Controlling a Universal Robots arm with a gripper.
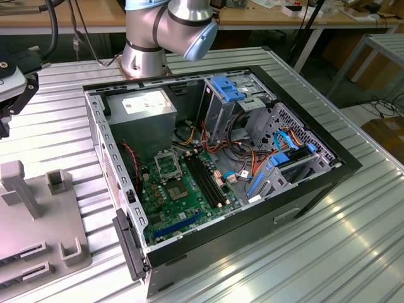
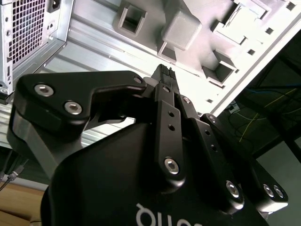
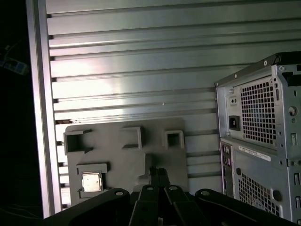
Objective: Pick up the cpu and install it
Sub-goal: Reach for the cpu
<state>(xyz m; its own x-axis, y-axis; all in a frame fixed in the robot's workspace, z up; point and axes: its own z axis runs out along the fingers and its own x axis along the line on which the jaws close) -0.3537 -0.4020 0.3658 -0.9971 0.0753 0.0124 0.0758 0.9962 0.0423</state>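
The cpu (image 3: 91,181), a small square chip with a silver-grey top, lies flat in a pocket of the grey fixture plate (image 3: 127,160) on the ribbed metal table. My gripper (image 3: 159,175) hangs well above that plate with its black fingers pressed together and nothing between them. In the first wrist view the chip sits off to one side of the fingertips, not under them. The second wrist view shows the same closed gripper (image 2: 164,71) over the plate's raised blocks. In the exterior view the framed socket (image 1: 166,165) on the green motherboard stands in the open computer case (image 1: 328,173).
The grey fixture plate (image 1: 38,214) with upright blocks lies at the exterior view's left, beside the case. Inside the case are a grey power-supply box (image 1: 146,112), drive cages with blue clips (image 1: 227,88) and loose cables (image 1: 284,142). The case's rear panel (image 3: 258,122) stands close to the plate.
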